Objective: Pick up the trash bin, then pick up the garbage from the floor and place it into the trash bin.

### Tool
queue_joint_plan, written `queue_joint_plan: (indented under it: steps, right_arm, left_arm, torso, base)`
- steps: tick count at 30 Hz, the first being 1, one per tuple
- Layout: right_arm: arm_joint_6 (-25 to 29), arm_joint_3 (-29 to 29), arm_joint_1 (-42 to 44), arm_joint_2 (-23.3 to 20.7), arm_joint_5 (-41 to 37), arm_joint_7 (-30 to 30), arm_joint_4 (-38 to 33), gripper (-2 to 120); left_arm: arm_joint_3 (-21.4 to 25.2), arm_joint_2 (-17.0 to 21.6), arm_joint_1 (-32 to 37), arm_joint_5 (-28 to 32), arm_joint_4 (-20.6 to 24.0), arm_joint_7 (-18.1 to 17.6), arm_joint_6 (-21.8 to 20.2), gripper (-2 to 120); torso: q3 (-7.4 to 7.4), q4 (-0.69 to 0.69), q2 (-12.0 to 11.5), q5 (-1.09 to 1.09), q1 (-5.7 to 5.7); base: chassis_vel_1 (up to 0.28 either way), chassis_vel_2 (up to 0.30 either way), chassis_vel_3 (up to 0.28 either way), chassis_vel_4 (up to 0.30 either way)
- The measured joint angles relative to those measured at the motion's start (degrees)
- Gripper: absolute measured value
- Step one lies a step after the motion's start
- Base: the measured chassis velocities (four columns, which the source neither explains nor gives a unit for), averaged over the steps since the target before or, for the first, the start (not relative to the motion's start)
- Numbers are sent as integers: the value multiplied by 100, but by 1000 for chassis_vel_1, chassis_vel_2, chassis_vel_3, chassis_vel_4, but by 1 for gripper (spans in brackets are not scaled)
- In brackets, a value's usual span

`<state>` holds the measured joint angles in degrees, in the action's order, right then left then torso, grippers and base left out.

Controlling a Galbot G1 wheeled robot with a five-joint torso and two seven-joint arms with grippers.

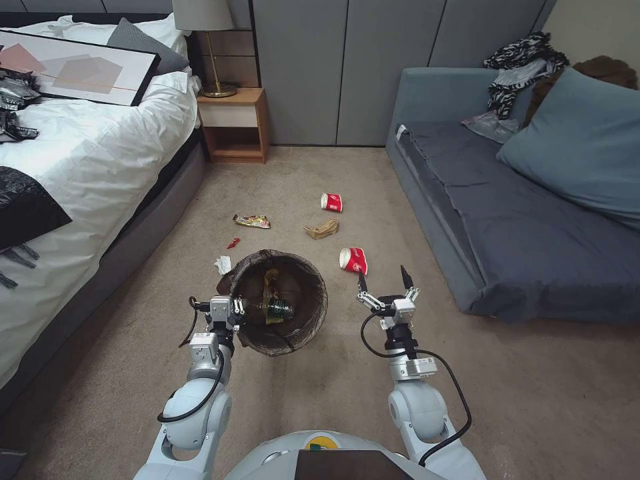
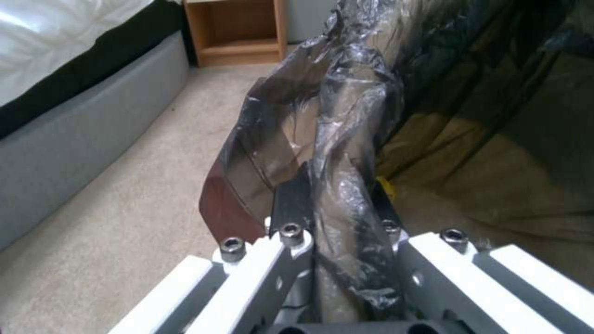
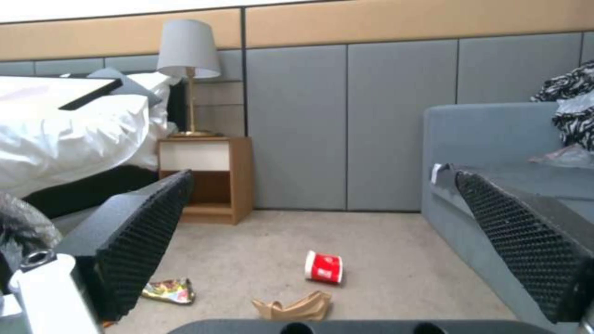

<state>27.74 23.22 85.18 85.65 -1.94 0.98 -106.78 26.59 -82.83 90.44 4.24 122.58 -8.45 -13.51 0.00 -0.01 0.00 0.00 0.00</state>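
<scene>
The trash bin (image 1: 303, 333), lined with a dark brown bag, hangs just above the carpet with my left gripper (image 1: 233, 310) shut on its near-left rim. In the left wrist view the gripper (image 2: 337, 195) pinches the crinkled liner (image 2: 346, 116). A bottle with a green label (image 1: 277, 309) and a yellow wrapper lie inside. My right gripper (image 1: 383, 279) stands open and holds nothing, just short of a red-and-white cup (image 1: 353, 260). Farther off lie a second cup (image 1: 331, 202) (image 3: 324, 267), a tan paper bag (image 1: 322, 229) (image 3: 294, 307), a snack wrapper (image 1: 252, 221) (image 3: 168, 291), a small red scrap (image 1: 233, 243) and a white tissue (image 1: 223, 265).
A bed (image 1: 100, 153) with white covers and black plastic sheets runs along the left. A wooden nightstand (image 1: 235, 123) with a lamp stands by the far wall. A blue-grey sofa (image 1: 520, 233) with a cushion and a zebra-striped cloth fills the right. Carpet lies between them.
</scene>
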Motion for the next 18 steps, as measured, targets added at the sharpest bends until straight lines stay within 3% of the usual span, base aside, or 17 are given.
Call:
queue_joint_plan:
  steps: [18]
  right_arm:
    - [9, 44, -39, 28, 11, 5, 59, 100]
  left_arm:
    - [15, -11, -9, 87, 30, -150, 1, 4]
  torso:
    - [0, 1, 0, 0, 0]
  base:
    - [0, 0, 0, 0]
